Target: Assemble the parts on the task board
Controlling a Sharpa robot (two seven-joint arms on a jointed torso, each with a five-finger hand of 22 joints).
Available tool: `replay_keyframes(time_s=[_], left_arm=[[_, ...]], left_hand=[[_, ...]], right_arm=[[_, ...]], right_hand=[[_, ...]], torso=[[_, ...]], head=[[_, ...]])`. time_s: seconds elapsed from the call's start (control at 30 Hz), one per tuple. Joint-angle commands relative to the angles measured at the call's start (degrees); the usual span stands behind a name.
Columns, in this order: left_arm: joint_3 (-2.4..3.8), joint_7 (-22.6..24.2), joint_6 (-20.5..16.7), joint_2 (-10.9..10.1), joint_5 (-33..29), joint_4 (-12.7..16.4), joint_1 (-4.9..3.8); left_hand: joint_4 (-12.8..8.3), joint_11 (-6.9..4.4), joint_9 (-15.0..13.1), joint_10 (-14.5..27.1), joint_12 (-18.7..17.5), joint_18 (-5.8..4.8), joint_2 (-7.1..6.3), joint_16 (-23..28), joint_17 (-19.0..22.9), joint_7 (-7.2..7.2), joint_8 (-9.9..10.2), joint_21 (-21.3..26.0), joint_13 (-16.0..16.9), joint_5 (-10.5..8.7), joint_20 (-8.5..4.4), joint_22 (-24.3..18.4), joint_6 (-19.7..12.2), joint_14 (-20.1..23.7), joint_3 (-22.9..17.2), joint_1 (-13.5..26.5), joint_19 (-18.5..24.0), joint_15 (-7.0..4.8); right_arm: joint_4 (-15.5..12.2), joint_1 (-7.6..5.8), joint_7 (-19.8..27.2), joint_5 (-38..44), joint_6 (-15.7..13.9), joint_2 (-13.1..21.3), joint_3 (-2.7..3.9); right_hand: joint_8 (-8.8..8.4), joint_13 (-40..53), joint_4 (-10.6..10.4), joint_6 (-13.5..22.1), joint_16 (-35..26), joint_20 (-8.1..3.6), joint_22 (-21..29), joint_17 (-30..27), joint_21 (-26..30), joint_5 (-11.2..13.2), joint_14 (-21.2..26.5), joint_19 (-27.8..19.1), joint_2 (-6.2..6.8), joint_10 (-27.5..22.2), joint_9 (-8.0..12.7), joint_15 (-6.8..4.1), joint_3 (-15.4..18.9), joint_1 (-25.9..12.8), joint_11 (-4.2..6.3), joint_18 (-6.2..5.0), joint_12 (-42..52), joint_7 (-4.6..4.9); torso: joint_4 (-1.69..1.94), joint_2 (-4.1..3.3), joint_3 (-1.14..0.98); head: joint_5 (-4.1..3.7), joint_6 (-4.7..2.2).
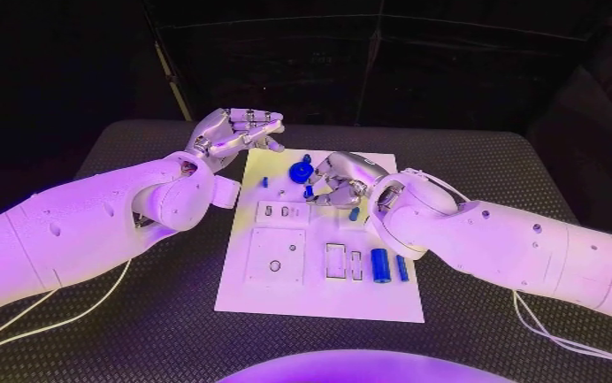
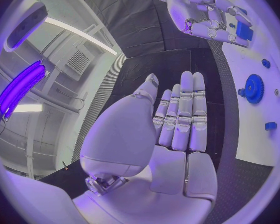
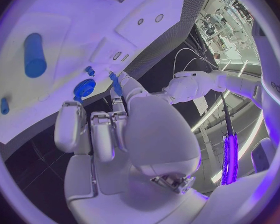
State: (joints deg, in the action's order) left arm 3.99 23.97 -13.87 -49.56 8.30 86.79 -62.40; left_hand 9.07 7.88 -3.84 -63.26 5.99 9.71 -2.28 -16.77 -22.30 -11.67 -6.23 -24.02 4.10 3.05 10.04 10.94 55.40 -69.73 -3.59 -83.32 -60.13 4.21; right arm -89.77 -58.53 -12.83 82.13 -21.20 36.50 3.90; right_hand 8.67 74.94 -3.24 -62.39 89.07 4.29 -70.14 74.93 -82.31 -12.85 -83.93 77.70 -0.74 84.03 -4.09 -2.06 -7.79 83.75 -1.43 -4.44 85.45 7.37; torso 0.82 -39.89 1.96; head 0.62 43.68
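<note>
The task board (image 1: 325, 299) lies flat in the middle of the black table (image 1: 153, 330), its long side running from near to far. On its far part a blue gear (image 1: 300, 172) lies flat, with small blue pegs (image 1: 265, 182) near it. Nearer, on the right part of the board, a blue cylinder (image 1: 380, 265) lies on its side with a thinner blue pin (image 1: 401, 267) just to its right.

The right hand (image 1: 342, 180) is over the far middle of the board, just right of the gear, its fingers curled down toward the plate. In the right wrist view a slim blue part (image 3: 115, 83) stands at the fingertips (image 3: 122, 92), apparently pinched there, though the grip itself is partly hidden by the hand. The right arm reaches in from the near right, palm turned down.

The left hand (image 1: 236, 133) is raised beyond the board's far left corner, off the plate. In the left wrist view its fingers (image 2: 184, 117) are stretched out straight and side by side, the thumb apart, holding nothing and touching nothing. The left forearm crosses from the near left.
</note>
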Motion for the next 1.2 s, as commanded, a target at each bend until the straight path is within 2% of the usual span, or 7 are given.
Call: replay_keyframes(time_s=[0.03, 0.07, 0.17, 0.3, 0.47, 0.87, 1.2], left_arm=[[0.05, 0.14, 0.56, 0.19, 0.10, -0.08, -0.10], [0.05, 0.13, 0.55, 0.22, 0.10, -0.11, -0.10], [0.04, 0.11, 0.53, 0.27, 0.10, -0.17, -0.10], [0.04, 0.08, 0.54, 0.32, 0.10, -0.18, -0.11], [0.04, 0.08, 0.51, 0.24, 0.10, -0.08, -0.12], [0.05, 0.07, 0.61, 0.22, 0.10, -0.04, -0.13], [0.05, 0.04, 0.67, 0.26, 0.10, -0.11, -0.13]], left_hand=[[-0.07, 0.09, -0.01, -0.34, -0.18, 0.66, 0.41, 0.20, -0.07, 0.07, 0.28, 0.23, 0.07, -0.23, 0.18, -0.07, 0.29, 0.34, 0.18, 0.22, 0.40, -0.03], [-0.07, 0.09, -0.01, -0.34, -0.18, 0.66, 0.41, 0.20, -0.07, 0.07, 0.28, 0.23, 0.07, -0.23, 0.18, -0.07, 0.29, 0.34, 0.18, 0.22, 0.40, -0.03], [-0.07, 0.09, -0.01, -0.34, -0.18, 0.66, 0.41, 0.20, -0.07, 0.07, 0.28, 0.23, 0.07, -0.23, 0.18, -0.07, 0.29, 0.34, 0.18, 0.22, 0.40, -0.03], [-0.07, 0.09, -0.01, -0.34, -0.18, 0.66, 0.41, 0.20, -0.07, 0.07, 0.28, 0.23, 0.07, -0.23, 0.18, -0.07, 0.29, 0.34, 0.18, 0.22, 0.40, -0.03], [-0.04, 0.09, -0.01, -0.36, -0.19, 0.66, 0.44, 0.23, -0.11, 0.07, 0.30, 0.24, 0.07, -0.23, 0.19, -0.07, 0.31, 0.33, 0.22, 0.27, 0.40, -0.03], [-0.04, 0.09, -0.01, -0.36, -0.19, 0.66, 0.44, 0.23, -0.11, 0.07, 0.30, 0.24, 0.07, -0.23, 0.19, -0.07, 0.31, 0.33, 0.22, 0.27, 0.40, -0.03], [-0.04, 0.09, -0.01, -0.36, -0.19, 0.66, 0.44, 0.23, -0.11, 0.07, 0.30, 0.24, 0.07, -0.23, 0.19, -0.07, 0.31, 0.33, 0.22, 0.27, 0.40, -0.03]], right_arm=[[0.71, -0.11, -4.20, 5.95, 3.82, -1.36, -0.13], [1.00, -0.11, -4.44, 6.28, 4.05, -1.84, -0.18], [1.80, -0.11, -4.94, 7.05, 4.39, -3.03, -0.36], [2.91, -0.10, -5.34, 8.00, 4.52, -4.53, -1.01], [4.05, -0.08, -5.57, 8.98, 4.47, -6.02, -1.40], [6.27, 0.41, -5.39, 9.95, 4.39, -8.34, -1.63], [7.19, 1.11, -5.09, 10.03, 4.51, -9.19, -1.65]], right_hand=[[0.75, 9.47, -0.03, -2.27, 0.14, -0.29, -0.04, 12.60, -0.24, 0.28, -5.56, 0.15, -0.13, 2.39, -1.49, -0.43, -0.23, -0.48, 0.23, 0.42, -0.22, -1.69], [0.75, 9.47, -0.03, -2.27, 0.14, -0.29, -0.04, 12.60, -0.24, 0.28, -5.56, 0.15, -0.13, 2.39, -1.49, -0.43, -0.23, -0.48, 0.23, 0.42, -0.22, -1.69], [0.77, 9.42, 0.01, -2.31, 0.10, -0.29, 0.02, 12.49, -0.21, 0.25, -5.54, 0.11, -0.11, 2.35, -1.50, -0.43, -0.25, -0.48, 0.24, 0.41, -0.27, -1.71], [0.78, 9.35, 0.02, -2.33, 0.09, -0.29, 0.09, 12.43, -0.19, 0.23, -5.53, 0.07, -0.07, 2.31, -1.51, -0.44, -0.25, -0.50, 0.25, 0.39, -0.33, -1.71], [0.75, 9.38, 0.06, -2.29, 0.07, -0.30, 0.08, 12.40, -0.19, 0.16, -5.52, 0.08, 0.15, 2.32, -1.52, -0.46, -0.20, -0.72, 0.25, 0.39, -0.31, -1.69], [0.68, 9.33, 0.04, -2.21, 0.07, -0.31, 0.09, 12.40, -0.18, -0.02, -5.52, 0.07, 0.29, 2.28, -1.52, -0.46, -0.20, -0.98, 0.24, 0.39, -0.37, -1.66], [0.63, 9.35, 0.01, -2.15, 0.06, -0.31, 0.10, 12.37, -0.18, -0.08, -5.51, 0.07, 0.33, 2.29, -1.52, -0.45, -0.20, -1.12, 0.22, 0.39, -0.36, -1.64]], torso=[[0.05, 0.13, 0.09], [0.05, 0.15, 0.12], [-0.05, 0.11, 0.02], [0.01, 0.06, 0.01], [0.00, -0.05, -0.03], [-0.02, 0.02, -0.10], [-0.09, -0.02, -0.13]], head=[[0.41, 0.16], [0.49, 0.16], [0.80, 0.15], [0.81, 0.36], [1.06, 0.58], [1.61, 1.29], [1.92, 1.59]])
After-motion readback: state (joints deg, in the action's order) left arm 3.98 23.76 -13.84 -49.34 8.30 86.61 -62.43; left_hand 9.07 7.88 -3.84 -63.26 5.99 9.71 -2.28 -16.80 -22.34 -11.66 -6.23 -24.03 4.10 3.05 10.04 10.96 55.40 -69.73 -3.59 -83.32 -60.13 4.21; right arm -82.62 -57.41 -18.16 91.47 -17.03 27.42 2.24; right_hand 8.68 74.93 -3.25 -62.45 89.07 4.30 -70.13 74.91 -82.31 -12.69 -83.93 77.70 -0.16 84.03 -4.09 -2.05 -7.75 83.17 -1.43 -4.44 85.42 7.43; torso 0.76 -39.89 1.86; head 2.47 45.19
